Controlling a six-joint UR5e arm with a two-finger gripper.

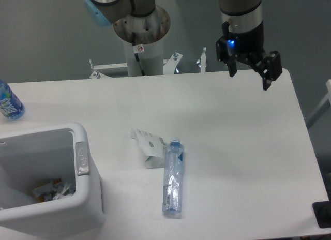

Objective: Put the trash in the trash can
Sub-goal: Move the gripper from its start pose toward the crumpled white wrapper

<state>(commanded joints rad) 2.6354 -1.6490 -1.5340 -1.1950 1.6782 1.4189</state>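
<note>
The tool hangs over the far right part of the bench, its two fingers spread apart with nothing between them. Both pieces of trash lie well away from it, near the middle of the bench: the crumpled white carton and, touching its right side, the long crushed bottle with its blue cap pointing toward the far edge. The bin sits at the near left corner, some scraps already visible at its bottom. A blue bottle stands at the far left edge and looks like something to leave alone.

Nothing is picked up yet, so the step in hand looks like the reach toward the first piece. I'd go for the bottle across its narrow width, near the middle of its length, with the fingers turned square to it. Coming straight down should help avoid nudging the carton beside it. The crushed plastic will likely give and slip, so a firm squeeze seems wise.
</note>
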